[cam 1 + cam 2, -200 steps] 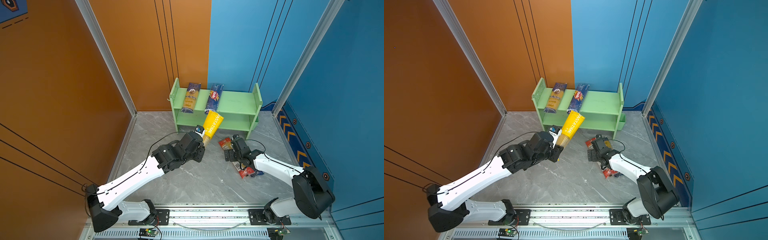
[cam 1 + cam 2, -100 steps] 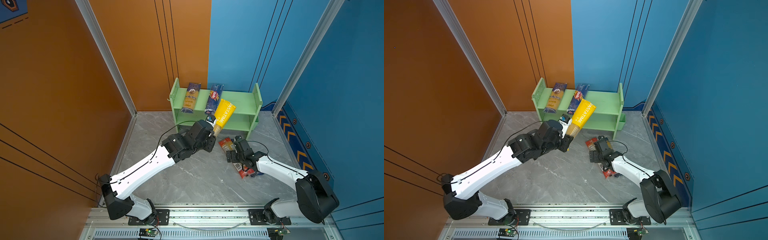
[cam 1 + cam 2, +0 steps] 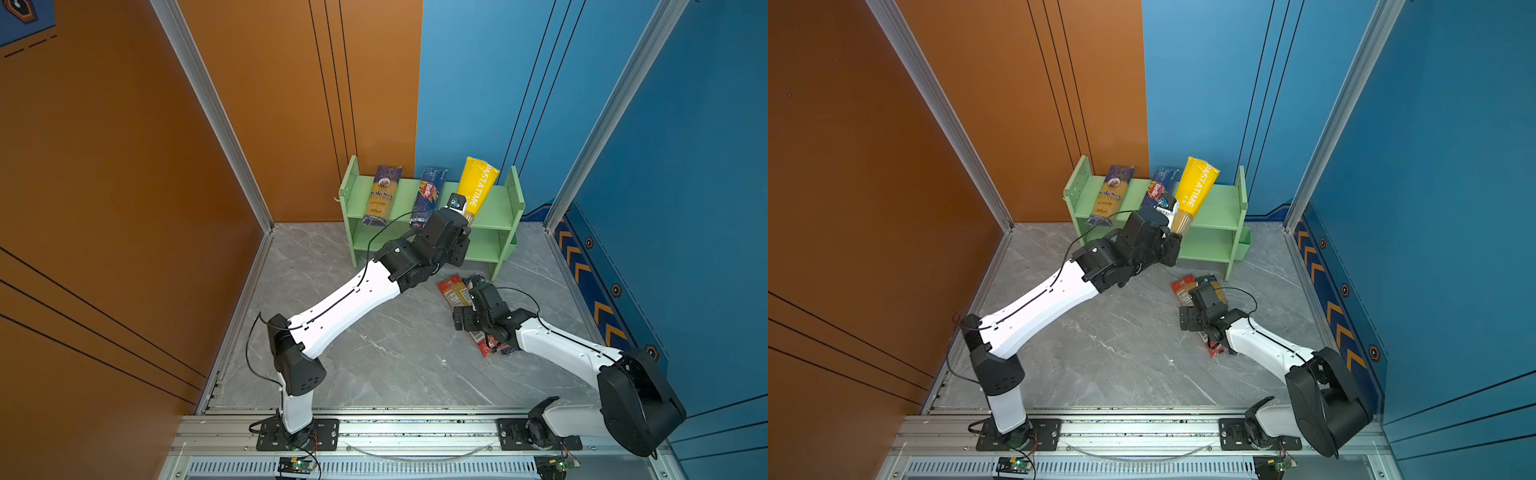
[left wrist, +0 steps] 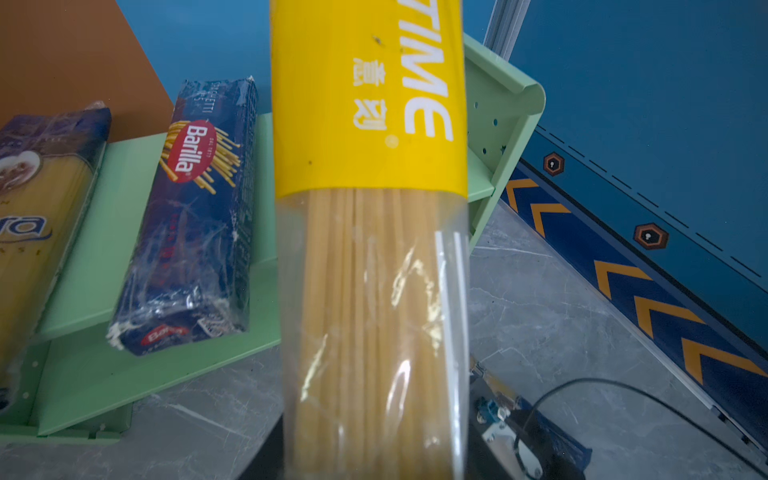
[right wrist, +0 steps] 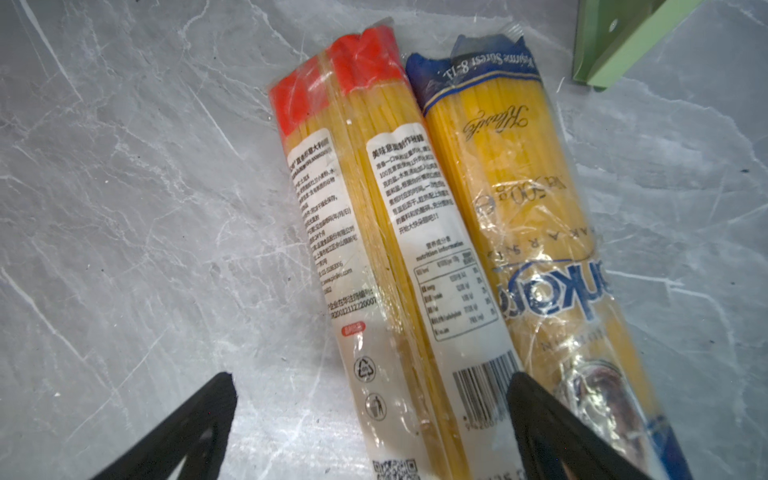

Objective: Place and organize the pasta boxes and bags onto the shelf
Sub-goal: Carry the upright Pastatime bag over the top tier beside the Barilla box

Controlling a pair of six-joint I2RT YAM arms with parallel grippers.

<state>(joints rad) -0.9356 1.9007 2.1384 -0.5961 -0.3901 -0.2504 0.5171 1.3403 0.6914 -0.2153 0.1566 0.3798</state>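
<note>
five packs (image 3: 430, 199), yellow pack (image 3: 476, 187) held, one shelf (image 3: 496, 208)

We saw a purple-topped pack (image 3: 382, 195) and a Barilla pack (image 3: 429, 199) on the top tier of the shelf (image 3: 496, 208), a red-ended pack (image 5: 365, 232) beside a blue-ended pack (image 5: 519, 187) on the floor (image 3: 374, 365).

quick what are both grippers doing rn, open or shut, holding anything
Left gripper: shut on the yellow Pastatime pack, at its clear end.
Right gripper: open, holding nothing, jaws either side of the red-ended pack.
</note>
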